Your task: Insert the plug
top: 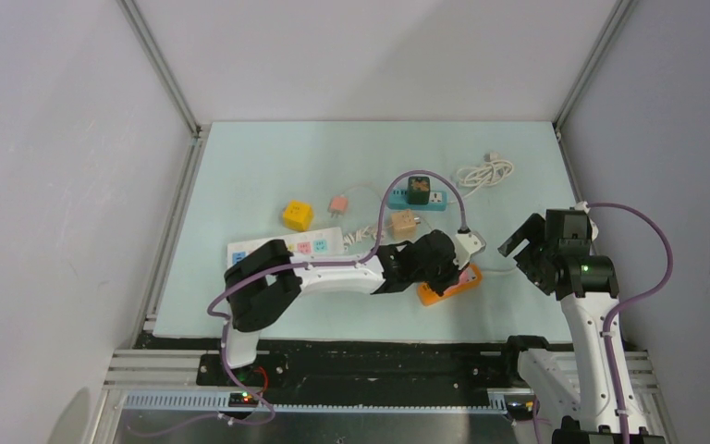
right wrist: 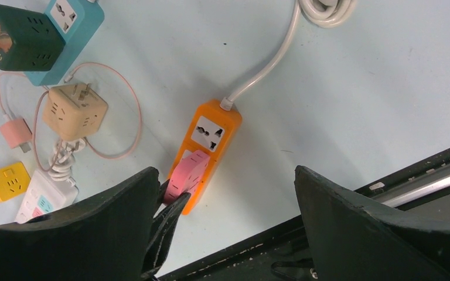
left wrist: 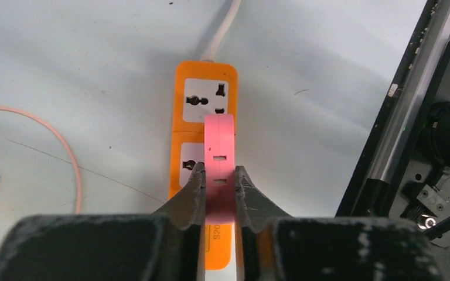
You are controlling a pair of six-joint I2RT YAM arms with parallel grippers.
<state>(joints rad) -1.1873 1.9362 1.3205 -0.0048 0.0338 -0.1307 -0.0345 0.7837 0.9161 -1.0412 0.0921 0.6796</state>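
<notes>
- Left gripper (left wrist: 218, 175): mine; jaws drawn in narrow on the pink plug (left wrist: 219, 143), one pad on each flat side, gripping its near half.
- Pink plug: slim hard-plastic body standing over the second socket of the orange power strip (left wrist: 206, 73); prongs hidden beneath it, so I cannot tell how far in they sit; judged light, rigid and smooth-sided, apt to pivot between the pads; best taken by the flat faces, low and square.
- Orange power strip: flat on the table (top: 268, 166), close to the near edge, right of the middle; white cord (left wrist: 225, 23) leaves its far end; judged light enough to slide or tip under a skewed push; press straight down.
- Right gripper (top: 522, 242): jaws wide apart, nothing between them; poised near the right edge, apart from the strip.
</notes>
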